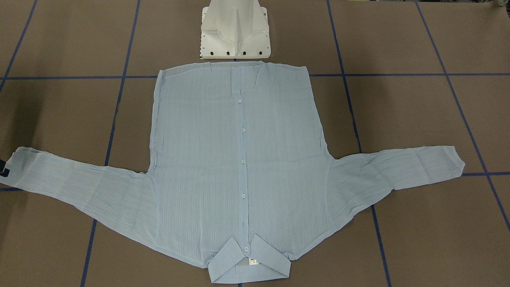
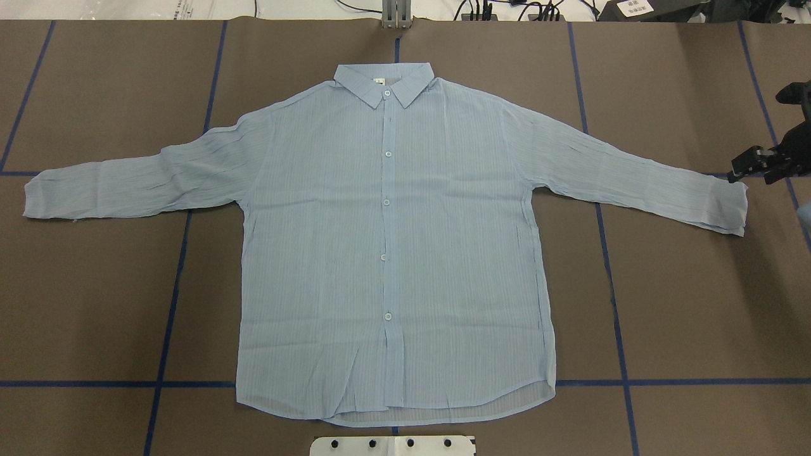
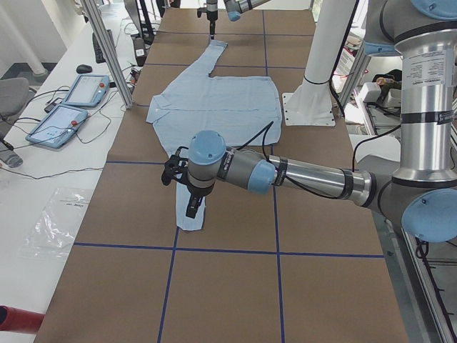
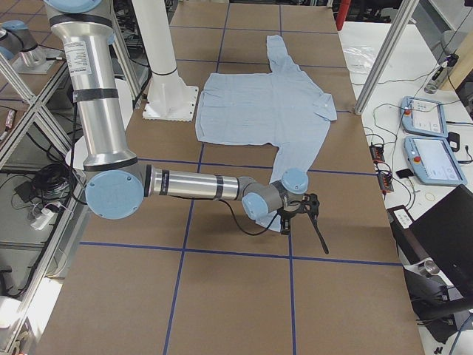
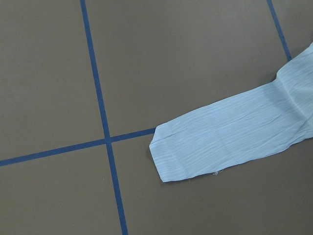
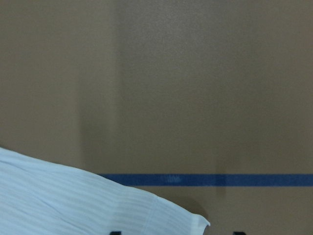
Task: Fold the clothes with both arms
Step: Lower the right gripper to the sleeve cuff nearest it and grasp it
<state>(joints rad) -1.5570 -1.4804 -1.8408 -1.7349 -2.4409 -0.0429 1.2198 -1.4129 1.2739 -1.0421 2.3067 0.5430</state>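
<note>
pale blue striped button-up shirt (image 2: 393, 240) spread flat for folding; black right gripper (image 2: 757, 163) open at cuff (image 2: 728, 209), left gripper (image 3: 191, 204): open, raised.

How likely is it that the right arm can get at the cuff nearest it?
Probably yes: the right arm's fingers hang right beside the cuff, which lies flat on the table with nothing between them.

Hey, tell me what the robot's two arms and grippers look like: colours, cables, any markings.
The left arm and right arm are silver-grey round tubes with bulky joints capped in pale blue and black bands at the seams. A thin black cable loops near each wrist. The upright tubes carry a small printed label, unreadable. The left gripper and right gripper are black, with two slim fingers each.
</note>
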